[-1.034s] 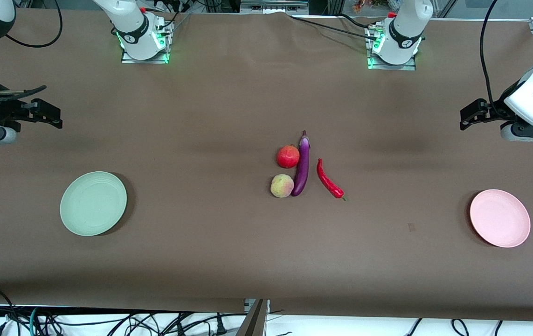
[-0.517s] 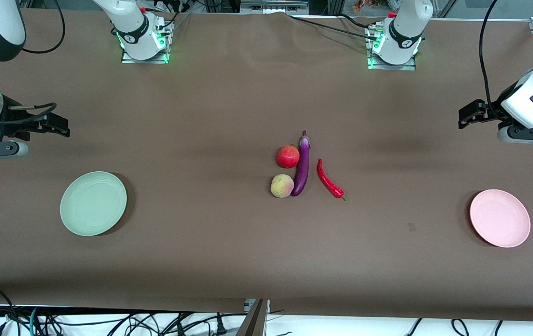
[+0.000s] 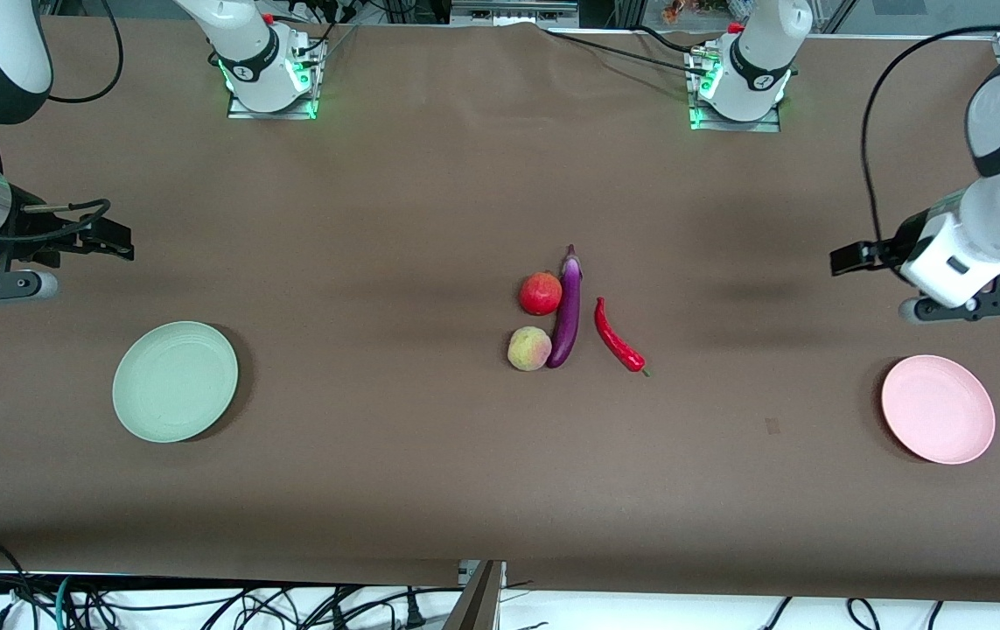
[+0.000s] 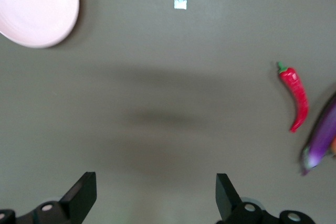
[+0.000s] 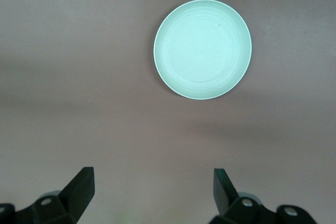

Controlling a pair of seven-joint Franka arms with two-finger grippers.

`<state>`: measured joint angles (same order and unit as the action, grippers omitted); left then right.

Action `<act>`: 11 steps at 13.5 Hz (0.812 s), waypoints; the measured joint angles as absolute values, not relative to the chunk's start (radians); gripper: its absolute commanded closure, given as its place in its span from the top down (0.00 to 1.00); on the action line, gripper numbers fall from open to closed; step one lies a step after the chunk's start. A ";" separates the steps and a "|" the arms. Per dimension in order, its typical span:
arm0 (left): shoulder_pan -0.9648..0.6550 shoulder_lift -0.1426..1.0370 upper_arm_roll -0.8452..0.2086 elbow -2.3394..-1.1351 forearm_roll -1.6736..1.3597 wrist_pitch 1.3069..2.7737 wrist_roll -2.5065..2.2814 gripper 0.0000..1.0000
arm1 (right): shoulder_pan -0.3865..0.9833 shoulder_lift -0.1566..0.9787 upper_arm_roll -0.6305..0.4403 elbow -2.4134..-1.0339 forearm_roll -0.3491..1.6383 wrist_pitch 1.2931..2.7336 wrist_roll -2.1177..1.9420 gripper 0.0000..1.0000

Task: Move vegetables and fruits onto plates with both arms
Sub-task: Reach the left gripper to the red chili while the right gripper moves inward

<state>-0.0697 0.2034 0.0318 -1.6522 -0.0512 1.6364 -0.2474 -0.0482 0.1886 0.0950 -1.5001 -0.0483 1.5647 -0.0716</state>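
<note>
1. The red fruit (image 3: 540, 293) and peach (image 3: 529, 348) both touch the eggplant (image 3: 566, 309), so nothing fits between them.
2. The chili (image 3: 618, 337) lies apart on the left arm's side, with bare table (image 3: 430, 455) all round.
3. Both plates (image 3: 175, 381) (image 3: 938, 409) stand well apart with open table between.

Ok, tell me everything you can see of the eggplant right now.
The eggplant is long, slender and glossy purple, with a dark stem cap at the end farther from the front camera. It lies flat on the brown table near the middle, untouched by either arm. The red fruit and the peach sit against its side toward the right arm's end; the chili pepper lies apart toward the left arm's end.
</note>
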 measured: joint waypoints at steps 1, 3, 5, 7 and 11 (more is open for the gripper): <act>-0.080 0.233 0.028 -1.650 -0.081 1.666 -0.307 1.00 | -0.048 0.189 0.095 -1.500 -0.048 1.565 -0.072 1.00; -0.115 0.298 0.024 -1.647 -0.106 1.735 -0.410 1.00 | -0.048 0.193 0.096 -1.500 -0.048 1.565 -0.071 1.00; -0.174 0.361 0.021 -1.646 -0.116 1.820 -0.536 1.00 | -0.042 0.212 0.104 -1.500 -0.045 1.591 -0.067 1.00; -0.257 0.422 0.018 -1.645 -0.116 1.920 -0.696 1.00 | -0.009 0.248 0.113 -1.500 -0.042 1.638 0.006 1.00; -0.388 0.542 0.016 -1.644 -0.116 2.094 -0.871 1.00 | 0.118 0.336 0.121 -1.502 -0.039 1.741 0.239 1.00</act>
